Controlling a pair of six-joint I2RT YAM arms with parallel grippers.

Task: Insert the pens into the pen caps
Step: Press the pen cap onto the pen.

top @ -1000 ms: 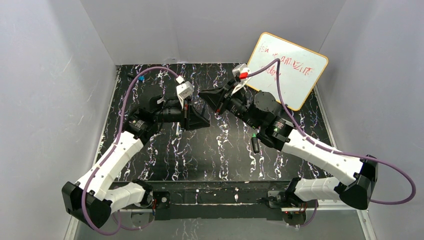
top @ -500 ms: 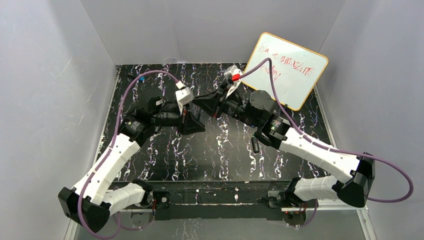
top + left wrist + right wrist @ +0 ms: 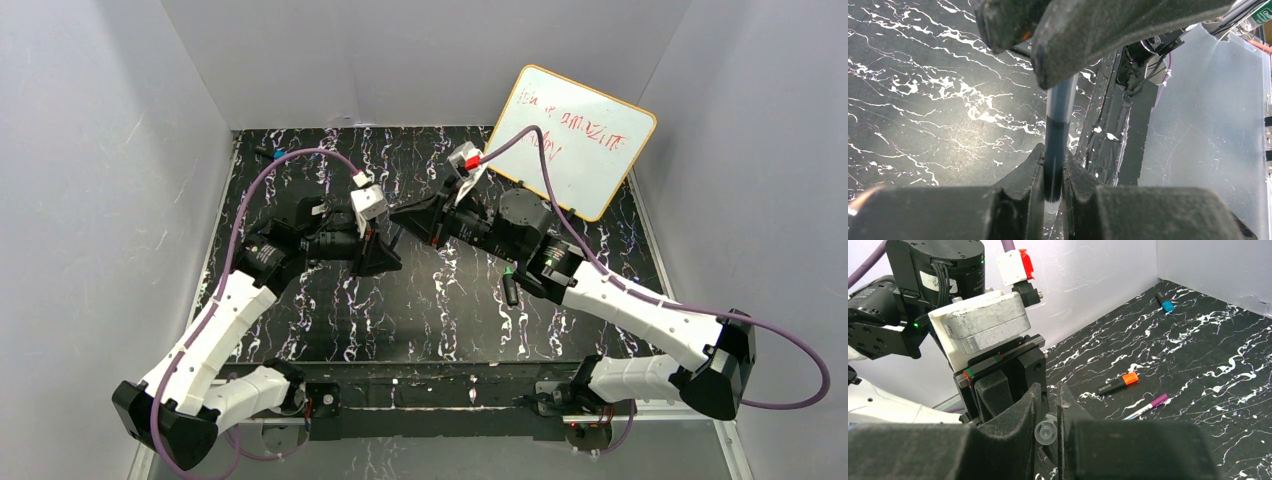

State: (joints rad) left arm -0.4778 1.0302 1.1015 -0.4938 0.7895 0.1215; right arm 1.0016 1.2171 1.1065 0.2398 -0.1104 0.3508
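My left gripper point(image 3: 1052, 175) is shut on a slim dark pen point(image 3: 1055, 140) with a clear end. The pen runs up from the jaws and disappears behind the fingers point(image 3: 1088, 40) of my right gripper. In the right wrist view my right gripper point(image 3: 1049, 410) is shut on a small clear pen cap point(image 3: 1046, 431), its round end facing the camera. The left gripper's body point(image 3: 998, 375) stands just beyond the cap. Over the table's middle, the left gripper point(image 3: 385, 255) and right gripper point(image 3: 405, 215) meet tip to tip. Whether the pen has entered the cap is hidden.
A black marker with an orange cap point(image 3: 1118, 383) and a white pen with a purple cap point(image 3: 1147, 407) lie on the black marbled table point(image 3: 1208, 355). A blue-capped marker point(image 3: 1164, 303) lies far off. Another dark marker point(image 3: 510, 290) lies beside the right arm. A whiteboard point(image 3: 575, 140) leans at the back right.
Both grippers have drifted toward the near side of the table and closed the gap between their tips. Each keeps its grip.
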